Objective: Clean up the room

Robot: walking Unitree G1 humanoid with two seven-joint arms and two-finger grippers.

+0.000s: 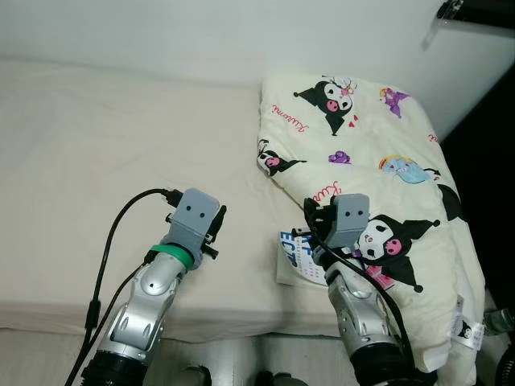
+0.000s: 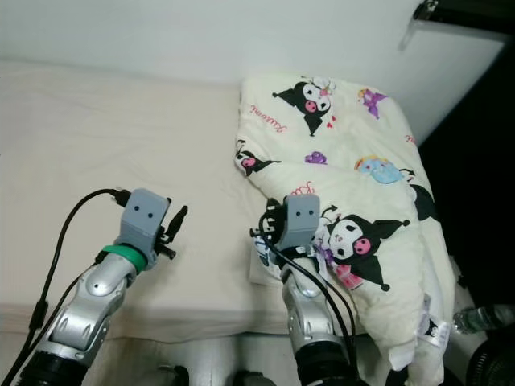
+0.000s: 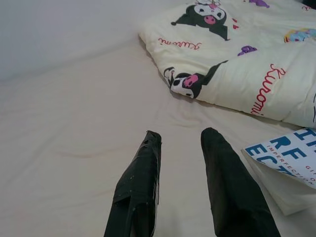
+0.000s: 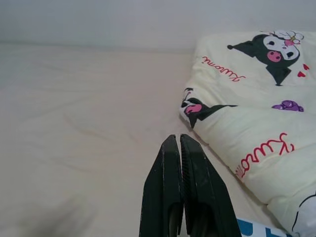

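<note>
A humanoid robot stood at the edge of a bed with both arms raised over the cream sheet, apparently at the start of tidying the room. The left gripper, at lower left of centre in the head views, had its two black fingers spread apart and held nothing. The right gripper, lower centre, had its fingers pressed together, also empty.

The likeliest items to clear were a folded cartoon-print quilt, filling the right half of the frame and spilling over the bed's near edge, and a white booklet with blue lettering, lying at lower centre, partly tucked under the quilt's edge and just beside the right gripper. Judging from the layout, the step in hand was an approach to the booklet; the next move would call for the right fingers to part and lower onto its exposed corner, or for the left gripper to reach across.

The sheet was soft and faintly creased, so a thin booklet might be hard to pinch off it. A plain white wall ran along the top, with a dark gap at upper right.
</note>
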